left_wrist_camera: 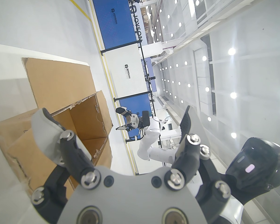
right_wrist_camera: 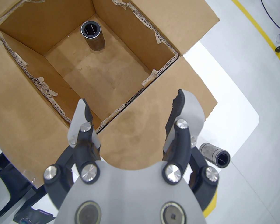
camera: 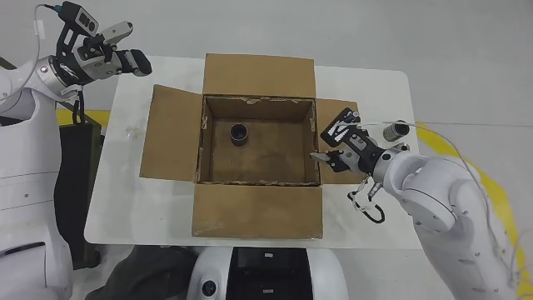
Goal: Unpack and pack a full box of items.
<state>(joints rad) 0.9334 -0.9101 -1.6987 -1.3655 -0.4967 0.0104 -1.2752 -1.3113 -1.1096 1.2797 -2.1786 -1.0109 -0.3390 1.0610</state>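
An open cardboard box [camera: 258,146] stands in the middle of the white table [camera: 375,92], all flaps folded out. One dark metal cylinder [camera: 240,136] [right_wrist_camera: 92,36] stands upright on the box floor near the far wall. A second cylinder [camera: 398,129] [right_wrist_camera: 214,156] stands upright on the table, beyond the right flap. My right gripper [camera: 323,143] [right_wrist_camera: 131,104] hangs open and empty over the right flap, at the box's rim. My left gripper [camera: 133,46] [left_wrist_camera: 115,115] is open and empty, held high off the table's far left corner, pointing toward the box [left_wrist_camera: 67,108].
The box's left flap [camera: 171,133] and near flap [camera: 256,210] stick out above the table. Bare table surface shows left of the box and at the far right corner. A yellow floor line [right_wrist_camera: 252,19] runs past the table's right side.
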